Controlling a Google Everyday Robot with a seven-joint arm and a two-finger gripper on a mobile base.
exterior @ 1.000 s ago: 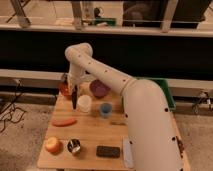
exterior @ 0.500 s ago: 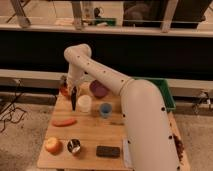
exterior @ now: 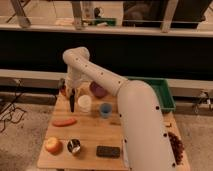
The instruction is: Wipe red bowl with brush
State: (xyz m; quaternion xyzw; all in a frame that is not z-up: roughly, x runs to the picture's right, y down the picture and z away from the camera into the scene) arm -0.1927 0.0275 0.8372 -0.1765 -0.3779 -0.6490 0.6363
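The red bowl (exterior: 63, 92) sits at the far left corner of the wooden table (exterior: 90, 132), and only a sliver of its orange-red rim shows beside the gripper. My gripper (exterior: 70, 91) hangs over the bowl's right edge, shut on the brush (exterior: 72, 103). The brush is slim and dark and points down towards the table just right of the bowl. The arm (exterior: 100, 80) arches in from the lower right and hides much of the table's right side.
A purple bowl (exterior: 98, 90), a white cup (exterior: 84, 103) and a blue cup (exterior: 105, 110) stand right of the gripper. A carrot (exterior: 64, 122), an orange fruit (exterior: 52, 145), a metal cup (exterior: 74, 146) and a dark block (exterior: 108, 151) lie nearer. A green tray (exterior: 164, 92) is at the right.
The gripper with the brush has shifted slightly over the red bowl. Everything else on the table stays put.
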